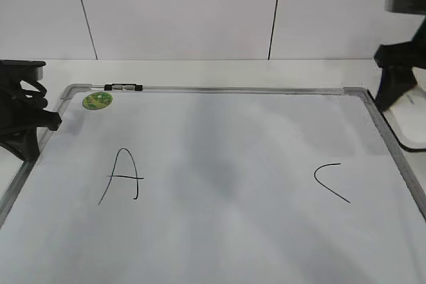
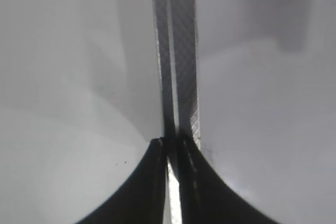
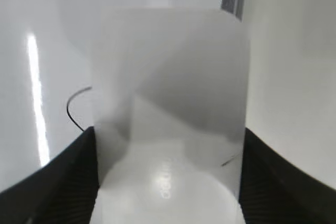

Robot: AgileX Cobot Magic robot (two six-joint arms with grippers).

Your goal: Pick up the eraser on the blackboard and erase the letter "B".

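Observation:
The blackboard (image 1: 219, 89) is a white dry-erase board with a silver frame, lying flat across the exterior view. A black "A" (image 1: 123, 176) and a "C" (image 1: 329, 181) are on it. No letter "B" shows; the board between them is bare white. My right gripper (image 3: 169, 129) holds the white eraser (image 3: 168, 77), whose top fills the right wrist view. In the exterior view it hangs over the board's right edge (image 1: 397, 81). My left gripper (image 2: 170, 142) is shut and empty, above the board's frame (image 2: 181, 51), at the left edge (image 1: 26, 121).
A round green sticker (image 1: 97, 100) and a small black clip (image 1: 123, 87) sit at the board's far left corner. The eraser's dark edge shows at the right frame. A curved stroke of the "C" (image 3: 73, 108) shows left of the eraser. A white panelled wall stands behind.

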